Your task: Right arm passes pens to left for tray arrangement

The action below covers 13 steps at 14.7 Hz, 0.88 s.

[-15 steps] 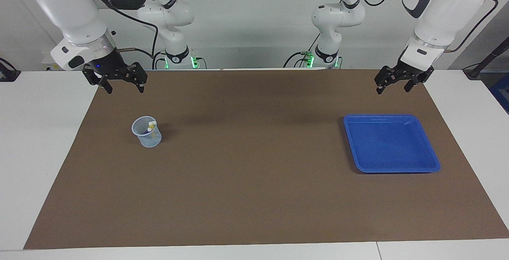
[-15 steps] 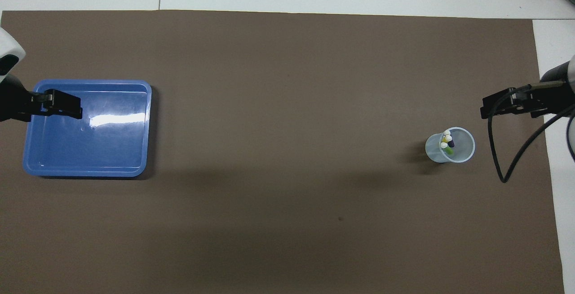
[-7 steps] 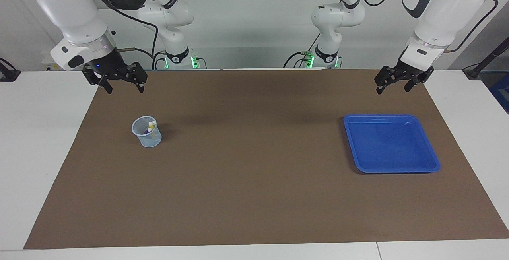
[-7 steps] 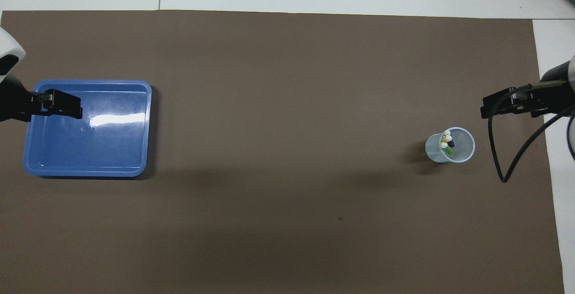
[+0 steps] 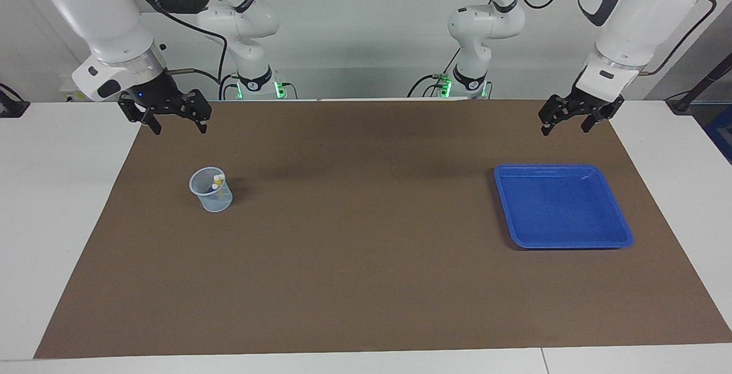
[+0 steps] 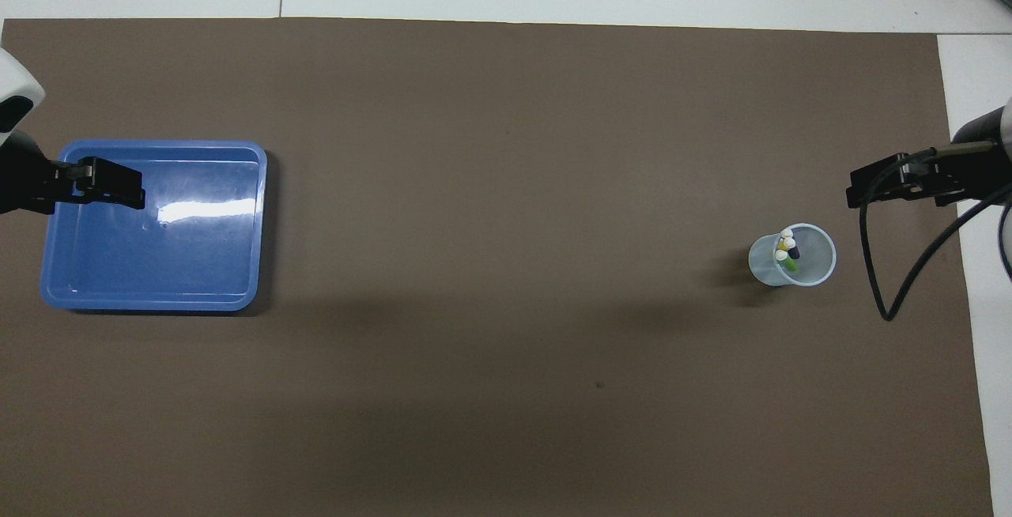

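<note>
The pens (image 5: 215, 182) stand upright in a small see-through cup (image 5: 211, 190) on the brown mat (image 5: 366, 282), toward the right arm's end of the desk (image 5: 51, 191); their pale caps poke up at the cup's rim, and from overhead a green barrel and a dark one show inside, the third pen being hard to make out. The blue tray (image 5: 563, 206) lies flat on the same mat toward the left arm's end, well apart from the cup, with nothing in it. The right tool (image 5: 175, 125), with its small blue light, hangs in the air over the mat's edge nearest the robots, its fingers spread apart and holding nothing; a thick black cable (image 6: 901, 264) loops down from its wrist. The left tool (image 5: 566, 122) waits in the air over the mat near the tray's robot-side rim, its fingers also apart and empty. White desk shows around the mat on all sides but the robots'.
</note>
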Tool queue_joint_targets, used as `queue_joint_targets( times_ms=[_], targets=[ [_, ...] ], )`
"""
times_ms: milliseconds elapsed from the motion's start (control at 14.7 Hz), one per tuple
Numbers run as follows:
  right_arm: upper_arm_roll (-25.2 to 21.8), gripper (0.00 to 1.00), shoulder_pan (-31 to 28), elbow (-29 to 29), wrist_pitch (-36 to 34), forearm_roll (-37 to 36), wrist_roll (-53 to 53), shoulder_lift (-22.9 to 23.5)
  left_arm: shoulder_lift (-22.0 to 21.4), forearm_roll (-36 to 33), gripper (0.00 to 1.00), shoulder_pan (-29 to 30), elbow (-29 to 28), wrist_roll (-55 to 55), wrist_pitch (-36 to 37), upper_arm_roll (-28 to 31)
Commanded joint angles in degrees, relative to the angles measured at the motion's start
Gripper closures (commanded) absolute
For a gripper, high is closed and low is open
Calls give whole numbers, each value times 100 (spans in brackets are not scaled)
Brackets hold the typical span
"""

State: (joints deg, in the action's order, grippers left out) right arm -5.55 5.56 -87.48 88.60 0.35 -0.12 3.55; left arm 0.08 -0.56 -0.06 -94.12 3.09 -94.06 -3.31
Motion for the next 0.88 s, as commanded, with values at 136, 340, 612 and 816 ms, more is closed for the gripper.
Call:
queue_joint_targets(
  times_ms=[136, 340, 612, 816],
  targets=[
    [11, 0, 15, 82, -97, -210, 91, 58, -105, -23, 0, -47, -107, -19, 37, 50],
    [19, 0, -2, 82, -79, -237, 47, 58, -105, -23, 0, -47, -107, -19, 37, 50],
    [28, 0, -11, -23, -1, -202, 30, 32, -105, -32, 0, -47, -107, -19, 37, 50],
    [28, 0, -2, -426, 341, -176, 30, -109, -105, -23, 0, -47, -107, -10, 37, 50]
  ],
)
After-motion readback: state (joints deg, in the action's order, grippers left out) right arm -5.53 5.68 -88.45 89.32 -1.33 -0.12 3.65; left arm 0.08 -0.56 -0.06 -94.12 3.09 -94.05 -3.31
